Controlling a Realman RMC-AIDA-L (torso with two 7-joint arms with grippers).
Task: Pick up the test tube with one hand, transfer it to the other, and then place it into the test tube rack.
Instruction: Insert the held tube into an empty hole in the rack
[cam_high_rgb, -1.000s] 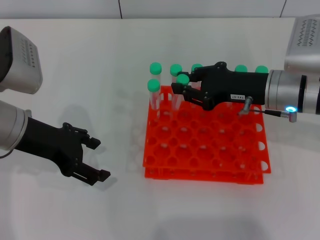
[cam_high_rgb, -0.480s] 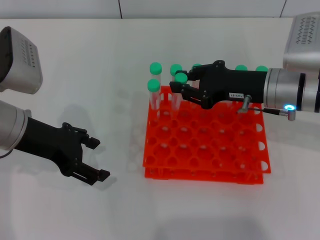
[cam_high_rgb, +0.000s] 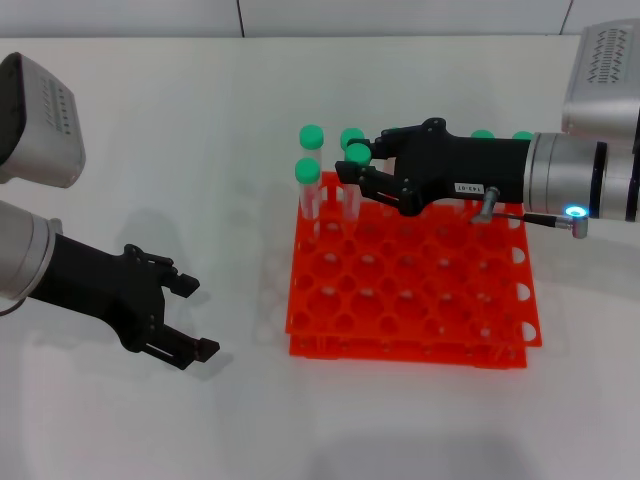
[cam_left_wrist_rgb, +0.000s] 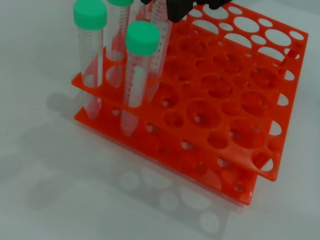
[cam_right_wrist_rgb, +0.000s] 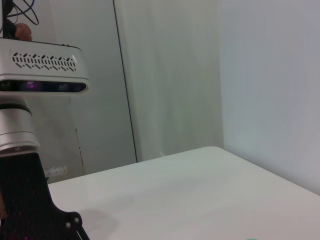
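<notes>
My right gripper (cam_high_rgb: 362, 168), black with a white label, reaches in from the right over the back left part of the orange-red test tube rack (cam_high_rgb: 420, 300). It is shut on the test tube (cam_high_rgb: 357, 155), just under its green cap. The tube stands slightly tilted, with its lower end in a hole near the rack's back left corner. The left wrist view shows the same tube (cam_left_wrist_rgb: 159, 35) entering the rack (cam_left_wrist_rgb: 235, 125). My left gripper (cam_high_rgb: 198, 318), black and unlabelled, is open and empty, low over the table left of the rack.
Other green-capped tubes stand in the rack: three at the back left corner (cam_high_rgb: 312, 136) (cam_high_rgb: 308, 173), one behind the gripper (cam_high_rgb: 350, 137), and two in the back row at the right (cam_high_rgb: 483, 136). White table (cam_high_rgb: 200, 150) surrounds the rack.
My right gripper has shifted slightly left and toward the back with the tube in it. The left arm has not moved.
</notes>
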